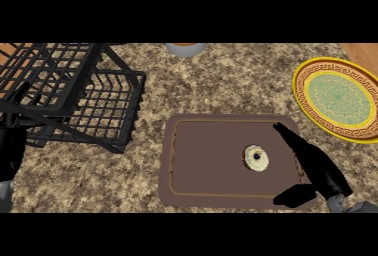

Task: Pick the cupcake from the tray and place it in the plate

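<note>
The tabletop (221, 85) looks like speckled stone, mottled tan and brown, with a grainy look. The tray (199, 165) is a matt brown slab, smooth, with a thin lighter line running near its edge. The cupcake (256, 157) has a pale cream top with a dark centre. The plate (339, 100) looks like glazed ceramic, yellow-rimmed with a patterned band and a green middle. The rack (74, 95) is black wire mesh. The right hand (314, 167) is matt black.

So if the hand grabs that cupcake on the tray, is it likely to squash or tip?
The cupcake looks small and soft-topped, so probably squashable. It sits low and round on the flat tray, so tipping seems unlikely. The right hand, open beside it, dwarfs it.
</note>
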Available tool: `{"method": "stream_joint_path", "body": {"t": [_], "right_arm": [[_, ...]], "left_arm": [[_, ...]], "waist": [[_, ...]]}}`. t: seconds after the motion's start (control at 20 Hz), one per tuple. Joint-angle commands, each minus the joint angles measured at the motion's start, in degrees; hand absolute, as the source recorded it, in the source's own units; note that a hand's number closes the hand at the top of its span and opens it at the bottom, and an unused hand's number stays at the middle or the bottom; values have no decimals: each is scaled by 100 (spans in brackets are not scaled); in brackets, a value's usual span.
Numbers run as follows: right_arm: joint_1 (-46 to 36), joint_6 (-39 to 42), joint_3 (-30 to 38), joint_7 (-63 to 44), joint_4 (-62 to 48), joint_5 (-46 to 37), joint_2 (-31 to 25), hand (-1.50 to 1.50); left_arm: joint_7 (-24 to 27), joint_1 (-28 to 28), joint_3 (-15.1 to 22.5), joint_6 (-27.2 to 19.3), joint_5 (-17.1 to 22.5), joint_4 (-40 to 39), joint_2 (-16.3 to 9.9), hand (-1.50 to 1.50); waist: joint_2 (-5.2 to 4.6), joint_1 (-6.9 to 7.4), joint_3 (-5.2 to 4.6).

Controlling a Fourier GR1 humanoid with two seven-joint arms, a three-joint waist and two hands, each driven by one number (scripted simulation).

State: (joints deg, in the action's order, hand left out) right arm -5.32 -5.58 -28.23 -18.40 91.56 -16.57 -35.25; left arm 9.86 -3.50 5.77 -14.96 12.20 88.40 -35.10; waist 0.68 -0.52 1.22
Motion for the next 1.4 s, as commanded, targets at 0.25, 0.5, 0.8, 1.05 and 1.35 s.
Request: {"method": "stream_joint_path", "body": {"t": [0.25,0.5,0.8,1.05,1.35], "right_arm": [[-376,159,-242,-655,-212,-325,276,-150],[-618,259,-341,-870,-453,-481,424,-150],[-842,648,-609,-901,-689,-520,568,-150],[-1053,724,-790,-584,-868,-640,767,150],[-1113,624,-650,-440,-893,-549,957,150]], "left_arm": [[-907,161,338,352,588,-479,648,0],[-988,185,242,512,615,-353,574,0],[-1028,142,301,404,415,-316,766,0],[-1059,179,287,452,348,-257,857,0],[-1136,242,130,446,279,-234,898,0]], "waist": [[-143,-52,-129],[-143,-9,-124],[-159,-50,-127],[-186,-15,-124],[-171,-130,-128]]}}
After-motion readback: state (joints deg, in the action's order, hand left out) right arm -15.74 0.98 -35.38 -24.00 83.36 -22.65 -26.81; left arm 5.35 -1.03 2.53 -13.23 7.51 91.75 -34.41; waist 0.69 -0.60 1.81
